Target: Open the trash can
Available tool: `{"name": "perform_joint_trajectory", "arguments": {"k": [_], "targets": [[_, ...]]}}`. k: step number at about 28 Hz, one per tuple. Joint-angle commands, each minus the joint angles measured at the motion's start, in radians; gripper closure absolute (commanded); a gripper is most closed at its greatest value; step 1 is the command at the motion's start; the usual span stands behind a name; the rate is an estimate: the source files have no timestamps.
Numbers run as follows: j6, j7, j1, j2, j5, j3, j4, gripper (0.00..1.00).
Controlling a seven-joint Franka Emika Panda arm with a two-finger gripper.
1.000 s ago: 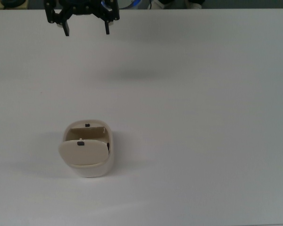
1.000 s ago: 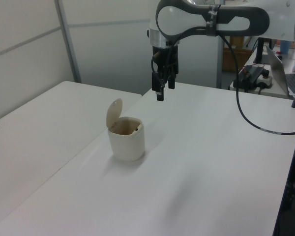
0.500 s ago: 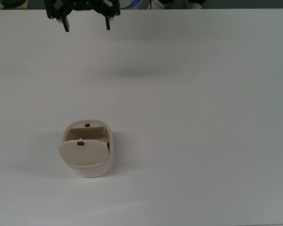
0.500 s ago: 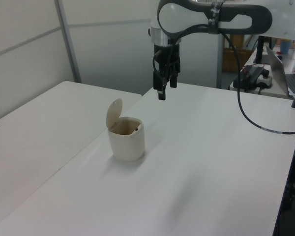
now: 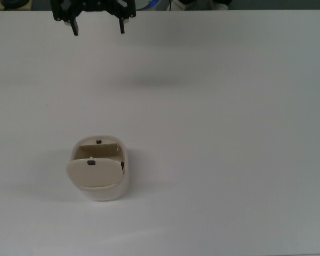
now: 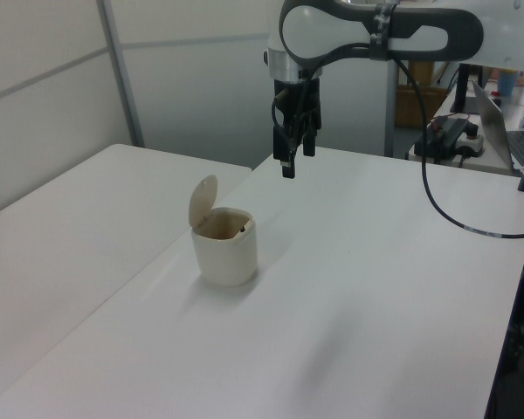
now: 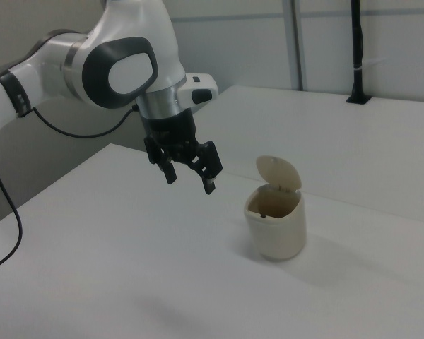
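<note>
Cream plastic, the bin (image 5: pixel 100 170) stands upright on the white desk (image 5: pixel 229 133), in the lower left of the top view, with nothing else near it. Its long axis runs straight up from the desk. The lid (image 7: pixel 278 171) is already swung up on its hinge and stands nearly vertical above the rim, so the mouth faces up and I can see the brownish inside in the left view. In the top view the raised lid covers the near part of the opening and the open part lies on the far side, toward me. A small black button (image 5: pixel 91 162) sits at the lid's edge, and a second small dark mark (image 5: pixel 98 141) shows at the far rim; I take it for the catch, though I cannot be sure.

My fingers (image 5: pixel 98 29) are spread apart and hold nothing. They hang well above the desk at the far edge of the top view, well apart from the bin, tips pointing down. In the right view they sit to the left of the bin and higher than its lid.

I judge the task done: the lid is up and rests there on its own, which is why I am clear of it rather than touching it. Staying high and away avoids knocking the light bin over or tapping the lid shut.
</note>
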Motion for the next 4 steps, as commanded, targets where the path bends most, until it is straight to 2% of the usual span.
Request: {"name": "perform_joint_trajectory", "arguments": {"k": [1, 4], "targets": [[-0.027, 0.022, 0.006, -0.015, -0.01, -0.005, -0.006, 0.0], [-0.027, 0.022, 0.006, -0.015, -0.01, -0.008, -0.006, 0.0]]}}
